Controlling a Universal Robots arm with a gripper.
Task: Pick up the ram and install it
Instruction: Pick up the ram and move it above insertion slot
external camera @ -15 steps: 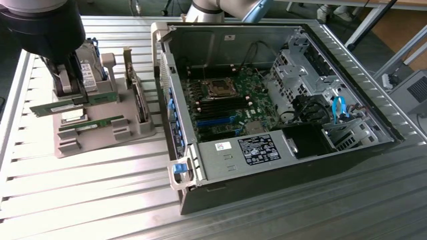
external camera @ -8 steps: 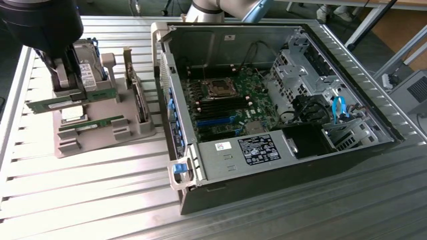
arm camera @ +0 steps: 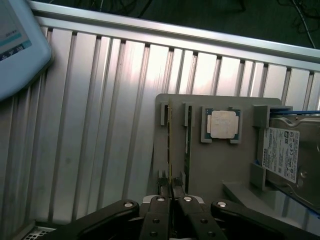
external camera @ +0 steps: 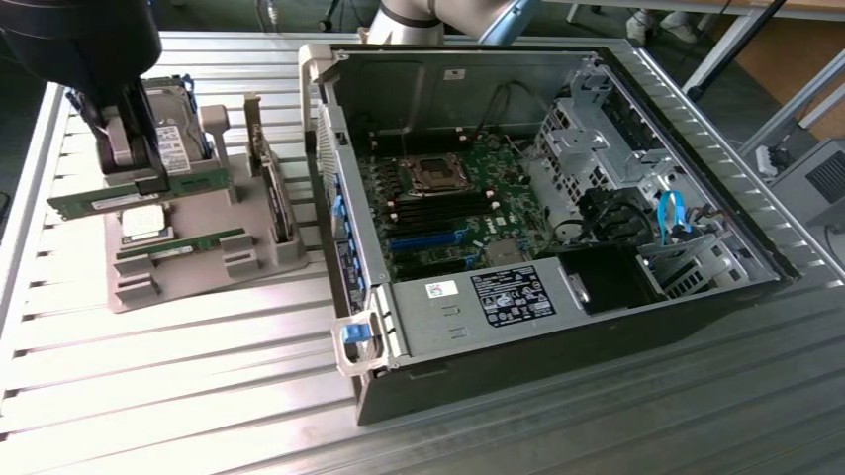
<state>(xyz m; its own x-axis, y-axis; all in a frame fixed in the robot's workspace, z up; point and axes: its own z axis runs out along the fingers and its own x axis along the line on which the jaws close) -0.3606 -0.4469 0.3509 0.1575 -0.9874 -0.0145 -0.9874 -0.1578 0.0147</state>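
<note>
The ram (external camera: 139, 193), a long green stick, hangs level well above the grey parts holder (external camera: 198, 277) at the exterior view's left. My gripper (external camera: 137, 173) is shut on its middle from above. In the wrist view the ram (arm camera: 170, 150) appears edge-on as a thin line running out from between my closed fingers (arm camera: 161, 197), and the gripper (arm camera: 172, 192) sits over the holder (arm camera: 200, 170). The open computer case (external camera: 687, 297) lies to the exterior view's right, with its motherboard's black and blue memory slots (external camera: 429, 223) facing up.
A second green stick (external camera: 178, 247) rests in the holder's front slots, seen edge-on as the second stick (arm camera: 187, 145). A silver processor chip (arm camera: 221, 124) and a hard drive (arm camera: 290, 155) also sit on the holder. The table is ribbed aluminium (external camera: 172, 396).
</note>
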